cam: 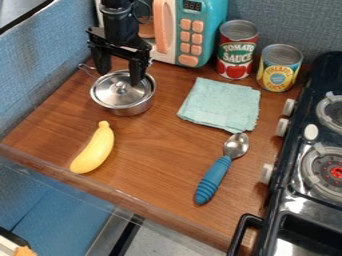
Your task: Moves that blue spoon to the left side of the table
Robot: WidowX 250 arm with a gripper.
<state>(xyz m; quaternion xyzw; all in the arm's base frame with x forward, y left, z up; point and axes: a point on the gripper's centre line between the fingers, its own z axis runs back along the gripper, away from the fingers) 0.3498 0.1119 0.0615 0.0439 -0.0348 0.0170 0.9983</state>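
So going by where stuff sits, I'd call your progress basically zero. The blue spoon (216, 176) is lying on the desk (153, 142) way down and to the right of your gripper (120, 78), over on the stove (304, 185) side, with its metal end up by the cloth (220, 104) and the blue handle pointing toward the near edge. The job wants it on the left side, so the whole thing is left to do: get over to it, grab it, lift, carry it across, set it down and let go.

As for the gripper, its two fingers are spread well apart and there's nothing pinched between them. They're hanging right over the pot (122, 95), sort of around the lid's knob. Can't tell if either one is actually touching the lid, so imo go straight up first or you might drag the pot along with you.

Also heads up, the banana (94, 150) is below your gripper toward the near edge, so it takes up some of that left side. I'd pick a bare bit of desk beside it for the drop.
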